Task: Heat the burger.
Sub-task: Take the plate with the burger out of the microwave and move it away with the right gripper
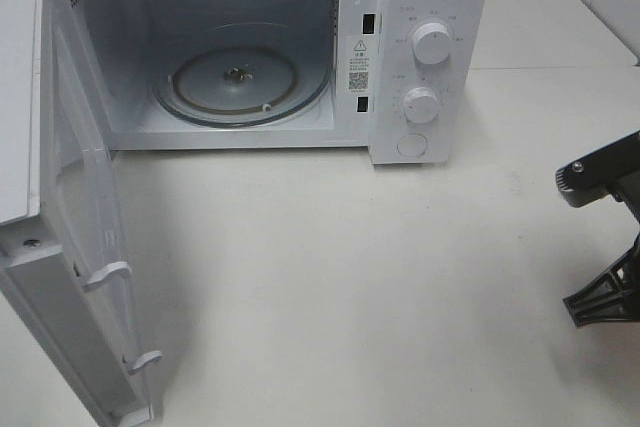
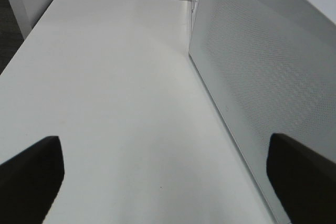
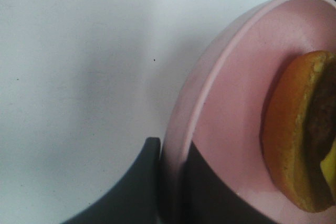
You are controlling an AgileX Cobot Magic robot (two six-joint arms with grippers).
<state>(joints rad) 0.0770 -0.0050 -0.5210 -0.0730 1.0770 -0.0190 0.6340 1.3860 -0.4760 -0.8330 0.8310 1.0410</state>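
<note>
Exterior high view: a white microwave [image 1: 300, 47] stands on the tabletop [image 1: 350, 287], its door [image 1: 70, 227] swung wide and glass turntable [image 1: 240, 82] bare. Left wrist view: the left gripper [image 2: 168, 169] is spread beside the door. Right wrist view: the right gripper [image 3: 170, 182] pinches the pink plate [image 3: 231, 103] rim (burger [image 3: 299, 129] on it).

white microwave [image 1: 420, 7], pink plate [image 3: 231, 103], golden-brown burger [image 3: 286, 129]

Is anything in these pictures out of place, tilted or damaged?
Nothing stands out. The microwave door is wide open, its glass tray bare, and the burger sits on the pink plate, whose rim the right fingers pinch.
</note>
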